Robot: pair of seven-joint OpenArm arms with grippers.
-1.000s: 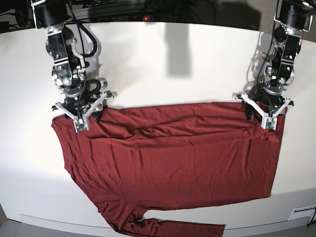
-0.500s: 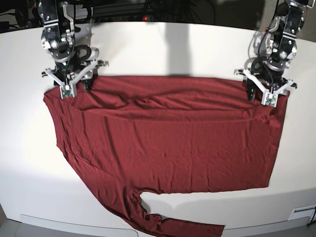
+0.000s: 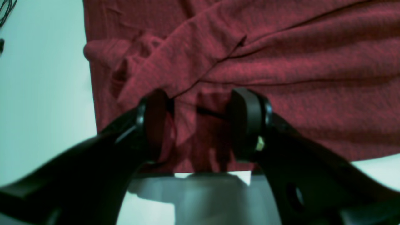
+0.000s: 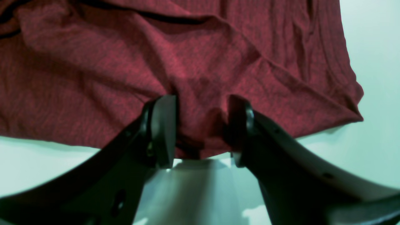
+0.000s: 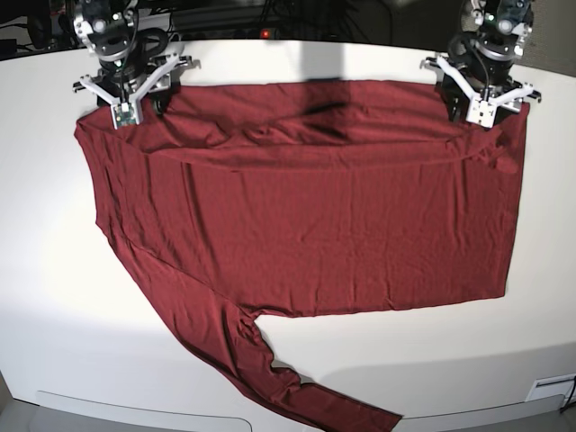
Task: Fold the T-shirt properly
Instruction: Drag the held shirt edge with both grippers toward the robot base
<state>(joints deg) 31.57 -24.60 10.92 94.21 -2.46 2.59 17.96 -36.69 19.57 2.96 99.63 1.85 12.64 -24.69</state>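
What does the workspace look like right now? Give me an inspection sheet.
Surface: white table, bare around the garment.
Job's things: maroon T-shirt spread flat and wrinkled, far edge near the table's back; one long sleeve trails toward the near edge.
Clutter: nothing seen.
Grippers: left tool and right tool each sit at a far corner of the shirt, a bunch of fabric between the pads; a firm pinch cannot be confirmed.
Cables: dark cables behind the table's far edge.
Surroundings: dark background with a small red light.
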